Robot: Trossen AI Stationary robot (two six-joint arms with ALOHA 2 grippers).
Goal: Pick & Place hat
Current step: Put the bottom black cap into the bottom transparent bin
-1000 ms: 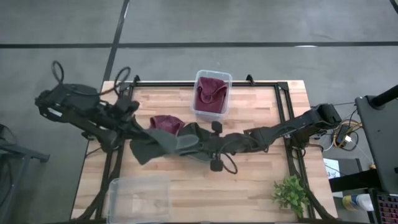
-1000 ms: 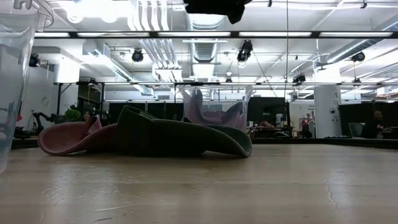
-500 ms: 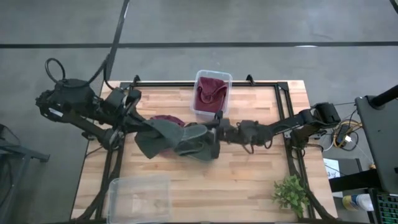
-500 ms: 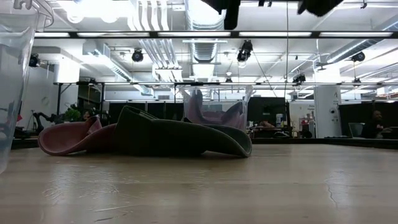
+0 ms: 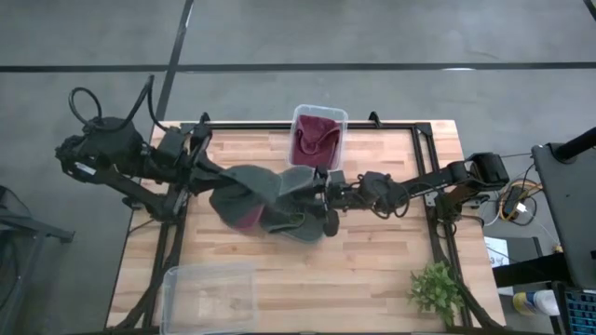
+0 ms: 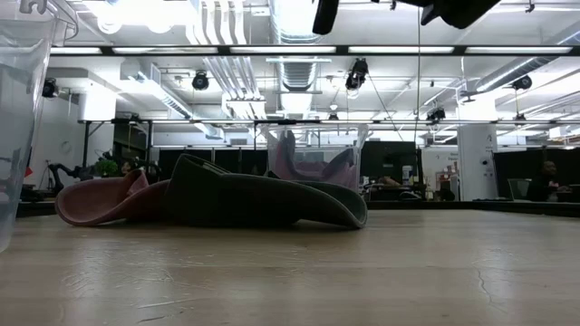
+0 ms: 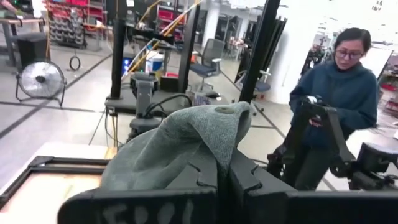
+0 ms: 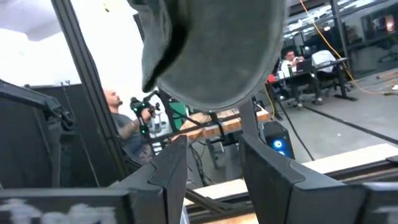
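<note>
My left gripper (image 5: 216,180) is shut on a grey-green hat (image 5: 275,197) that it holds high over the table's middle. The hat also shows in the left wrist view (image 7: 186,140). My right gripper (image 5: 326,198) is open at the hat's right edge, and the hat (image 8: 211,56) shows just past its fingertips. A maroon patch (image 5: 244,218) shows at the hat's near left. In the low view a dark hat (image 6: 263,197) and a pink hat (image 6: 100,201) lie on the tabletop on their brims, with parts of my right arm at the picture's top. My left gripper pinches a bunched fold of the hat's cloth (image 7: 217,146) between its two fingers, coming from the table's left. The hat is lifted clear and drapes slack from the fingers toward the right gripper. My right gripper's fingers (image 8: 171,165) stand apart under the hat's edge; I cannot tell whether they touch it.
A clear bin (image 5: 318,119) at the far middle holds a maroon hat (image 5: 315,141). An empty clear bin (image 5: 209,293) stands at the near left. A small plant (image 5: 436,290) stands at the near right. A person (image 7: 348,93) stands beyond the table.
My left gripper has gone toward the far edge with the grey-green hat, which has bunched up from a flat spread and shifted toward the far bin. My right gripper has followed toward the far edge at the hat's right side. The hats on the table have stayed put.
</note>
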